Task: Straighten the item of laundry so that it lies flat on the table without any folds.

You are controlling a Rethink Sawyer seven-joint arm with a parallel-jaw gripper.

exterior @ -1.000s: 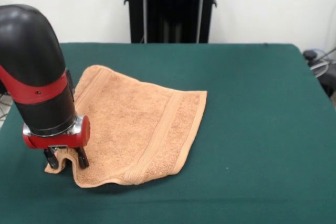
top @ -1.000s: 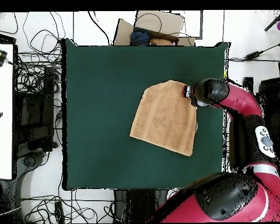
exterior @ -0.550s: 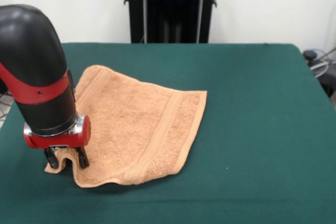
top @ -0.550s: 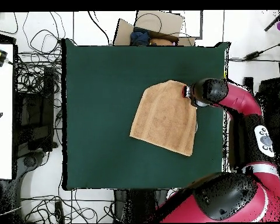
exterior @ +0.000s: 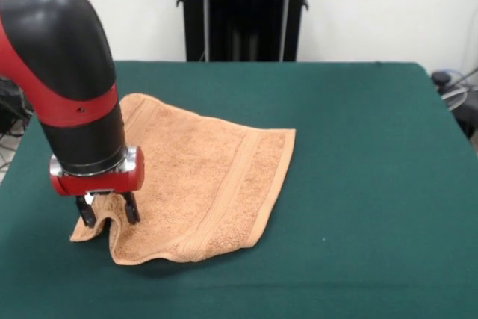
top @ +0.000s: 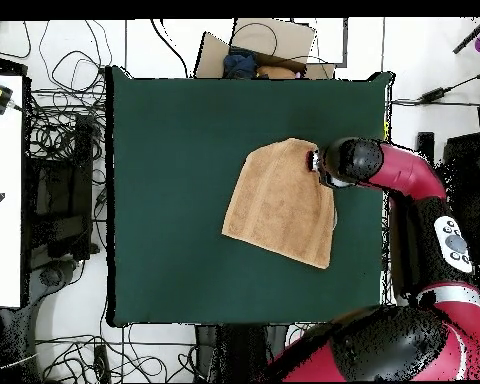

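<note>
Straddling a raised corner of the orange-tan terry towel, the tool has its two dark fingers open around the cloth, which puckers up between them. Most of the towel lies spread on the green surface, toward one side, its woven border band running near one edge; the puckered corner curls and lifts slightly off the surface.

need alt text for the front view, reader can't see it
A red and black robot arm's gripper straddles the raised near-left corner of an orange-tan towel lying on a dark green table. The rest of the towel is spread out, with its left part hidden behind the arm.
</note>
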